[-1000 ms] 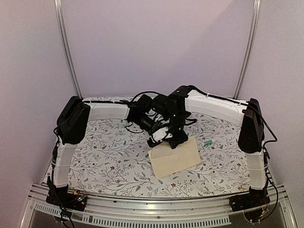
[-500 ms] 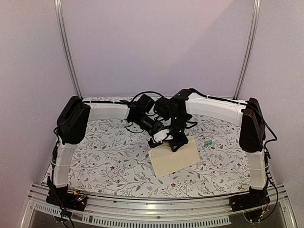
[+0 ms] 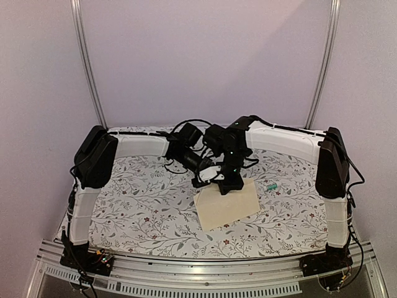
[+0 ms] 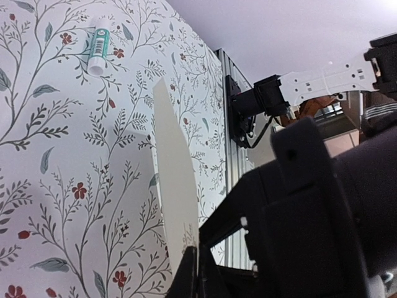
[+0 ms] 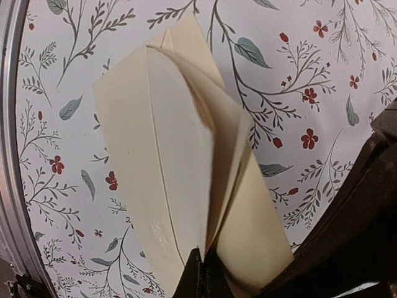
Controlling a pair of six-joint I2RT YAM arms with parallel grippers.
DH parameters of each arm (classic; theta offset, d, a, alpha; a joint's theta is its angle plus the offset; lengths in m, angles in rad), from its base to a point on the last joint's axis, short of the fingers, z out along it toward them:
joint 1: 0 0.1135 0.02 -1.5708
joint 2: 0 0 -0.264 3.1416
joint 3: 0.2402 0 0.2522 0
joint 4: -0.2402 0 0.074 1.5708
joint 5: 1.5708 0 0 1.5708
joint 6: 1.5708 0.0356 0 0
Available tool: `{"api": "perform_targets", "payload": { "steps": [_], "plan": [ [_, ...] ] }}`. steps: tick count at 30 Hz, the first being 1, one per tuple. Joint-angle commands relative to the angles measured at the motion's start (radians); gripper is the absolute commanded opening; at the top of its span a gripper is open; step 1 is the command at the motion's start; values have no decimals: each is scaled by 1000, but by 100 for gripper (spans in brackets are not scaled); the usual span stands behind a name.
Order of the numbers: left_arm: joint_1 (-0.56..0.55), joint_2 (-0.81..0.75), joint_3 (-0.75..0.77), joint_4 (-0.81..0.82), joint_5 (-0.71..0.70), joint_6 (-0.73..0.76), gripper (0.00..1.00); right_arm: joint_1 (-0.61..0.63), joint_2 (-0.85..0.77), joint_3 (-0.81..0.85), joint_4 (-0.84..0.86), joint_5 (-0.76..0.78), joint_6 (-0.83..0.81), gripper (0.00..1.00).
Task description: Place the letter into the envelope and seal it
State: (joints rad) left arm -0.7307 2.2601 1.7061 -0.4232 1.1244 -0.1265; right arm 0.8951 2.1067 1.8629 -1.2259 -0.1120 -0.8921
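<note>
Both arms meet over the middle of the floral cloth (image 3: 142, 205), where we see the envelope (image 3: 228, 210) lying with its long axis left to right, its right end angled a little toward the far side. The left gripper (image 3: 205, 179) and right gripper (image 3: 227, 185) sit side by side at its far long edge, the left nearer the far-left corner. The body of the envelope spreads from the fingers toward the table's near edge. Each pair of fingers is clamped on cream paper. In the left wrist view a thin sheet stands edge-on out of the pinch, and in the right wrist view several layers fan apart above it (we cannot tell flap from pocket). No printed border of the letter shows anywhere; we judge it may be among those layers, but cannot confirm it. A small teal tube (image 3: 271, 186) lies off the right end, apart from it. Neither arm is nearer, and we judge the next move turns on that shared far edge.
</note>
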Motion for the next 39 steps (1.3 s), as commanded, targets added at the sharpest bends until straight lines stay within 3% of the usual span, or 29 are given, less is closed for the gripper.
{"api": "perform_targets", "payload": {
  "steps": [1, 11, 25, 39],
  "plan": [
    [5, -2, -6, 42, 31, -1, 0, -1, -21, 37, -1, -67, 11, 0],
    [4, 3, -8, 43, 32, 4, 0, 1, -9, 124, -152, 90, -127, 0],
    [4, 9, -10, 47, 40, 2, 0, 48, 30, 113, -156, 282, -225, 0],
    [7, 17, -4, 76, 61, -49, 0, 74, 81, 125, -145, 245, -285, 0]
  ]
}}
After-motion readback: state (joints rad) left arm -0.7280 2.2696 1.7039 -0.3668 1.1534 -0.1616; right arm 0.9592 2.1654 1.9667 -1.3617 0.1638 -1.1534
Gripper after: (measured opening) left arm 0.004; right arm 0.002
